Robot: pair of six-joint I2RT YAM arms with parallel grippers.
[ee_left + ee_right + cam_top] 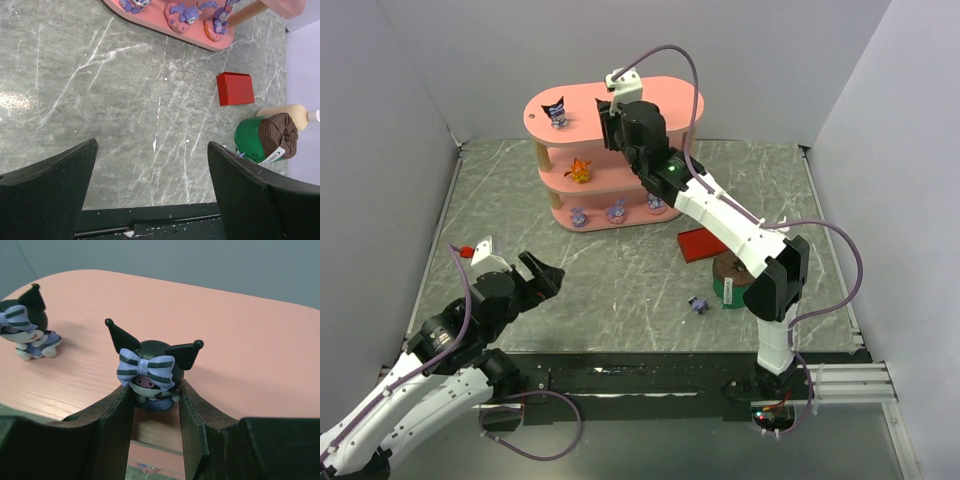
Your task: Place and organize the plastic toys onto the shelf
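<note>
**Operator:** What does the top view give me?

**Spotter:** The pink shelf (582,108) stands at upper middle on a grey, white-veined desk (620,290), boxed in by plain pale walls (740,60). A dark pointed-ear figurine (558,110) sits at the left end of the top board. An orange figurine (580,170) is on the middle board, and three lilac figurines (616,211) stand in a row on the bottom one. A stray figurine (699,304) lies on the desk at lower right, just beside the green cylinder (724,290). Your right arm (720,210) reaches up to the top board, and your left arm (450,345) sits at lower left.

**Operator:** And the left wrist?

**Spotter:** Your left fingers (50,185) stand wide apart above the desk. The bottom board and the lilac row run along the upper edge. A red box (235,88) lies flat at right. Below it, the cylinder's brown top carries a small white tag (275,155), too small to read.

**Operator:** Right wrist?

**Spotter:** Your right fingers (112,425) are clamped on a second dark figurine (150,370), which wears a striped bow, at the near rim of the top board. I can't tell whether it touches the board. The first dark one stands at the left edge of the frame.
</note>
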